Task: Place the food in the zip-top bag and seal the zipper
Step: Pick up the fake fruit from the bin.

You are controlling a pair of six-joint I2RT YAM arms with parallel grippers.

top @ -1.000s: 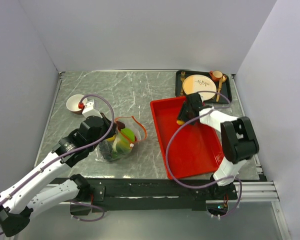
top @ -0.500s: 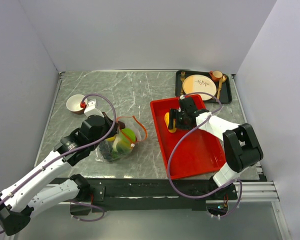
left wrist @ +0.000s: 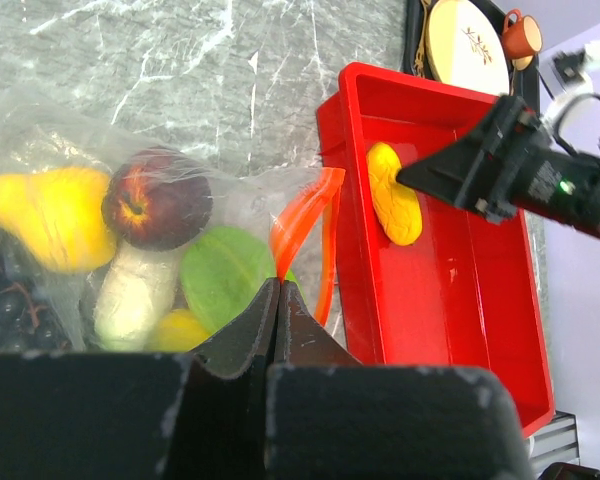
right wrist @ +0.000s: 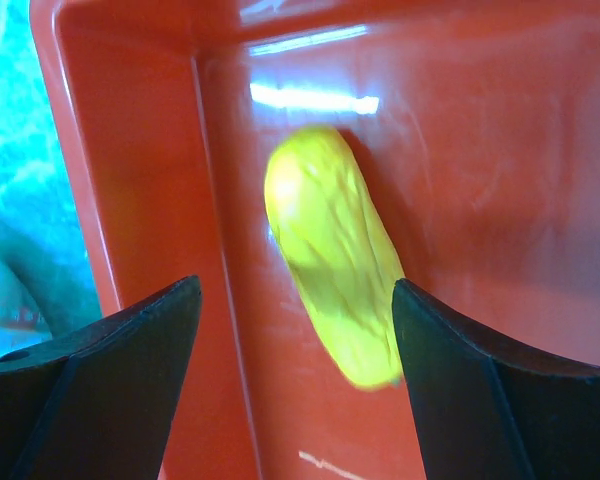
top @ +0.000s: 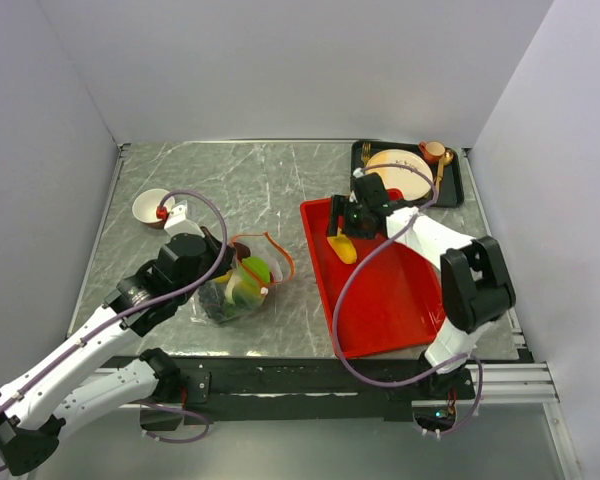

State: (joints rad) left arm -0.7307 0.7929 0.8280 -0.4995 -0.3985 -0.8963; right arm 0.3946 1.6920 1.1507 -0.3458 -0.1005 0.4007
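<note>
The clear zip-top bag [top: 238, 288] lies left of centre with several foods inside: a yellow piece [left wrist: 45, 210], a red apple [left wrist: 155, 198], a white piece [left wrist: 130, 300], a green one [left wrist: 225, 285] and dark grapes [left wrist: 0, 300]. My left gripper [top: 227, 255] is shut on the bag's orange-red zipper strip [left wrist: 300, 215], its jaws pressed together on it [left wrist: 278, 285]. A yellow food piece [top: 342, 248] lies in the red tray [top: 390, 300] by its left wall, also in the right wrist view [right wrist: 330, 255]. My right gripper [right wrist: 295, 288] is open and empty, just over that piece.
A black tray [top: 455, 185] at the back right holds a cream plate [top: 398, 168], gold cutlery and an orange cup [top: 433, 150]. A small bowl [top: 152, 207] stands at the far left. White walls enclose the table on three sides.
My right gripper swung left across the red tray's far end, then drew back toward the far edge. The yellow piece now lies free by the tray's left wall. The left arm held still.
</note>
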